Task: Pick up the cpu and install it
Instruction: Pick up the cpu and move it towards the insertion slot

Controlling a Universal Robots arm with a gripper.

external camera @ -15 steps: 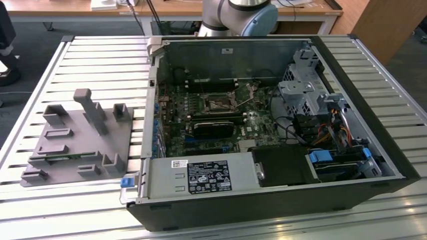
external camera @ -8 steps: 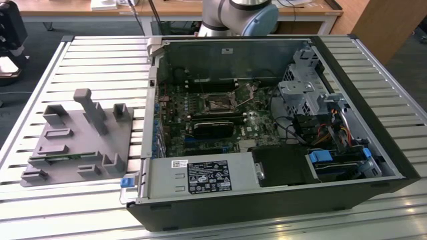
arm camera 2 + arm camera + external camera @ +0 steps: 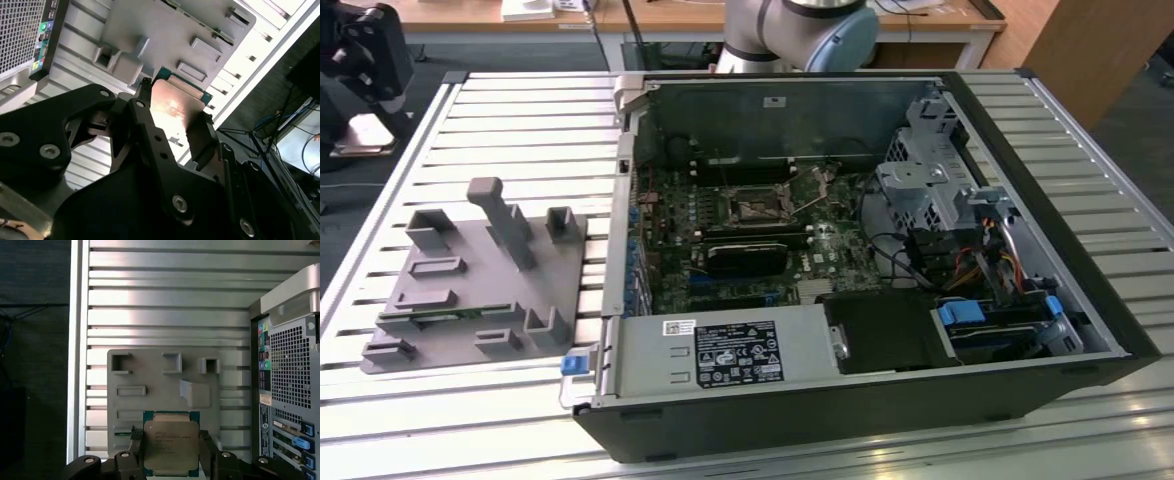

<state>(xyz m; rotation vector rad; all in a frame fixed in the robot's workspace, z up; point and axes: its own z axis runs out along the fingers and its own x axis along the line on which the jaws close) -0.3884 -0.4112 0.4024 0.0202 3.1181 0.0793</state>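
So the gripper (image 3: 171,438) is clamping the cpu (image 3: 171,450) by two opposite edges, silvery top facing the first wrist view. It's hanging well clear of the grey tray (image 3: 160,380) below, which is sitting on the slatted table (image 3: 165,290) just beside the open computer case (image 3: 854,250).

arm (image 3: 790,30) was silver-grey rounded joints with a pale blue cap | gripper (image 3: 175,100) was matte black, built of flat angular linkage plates | screws (image 3: 180,202) were round silver heads set in plates
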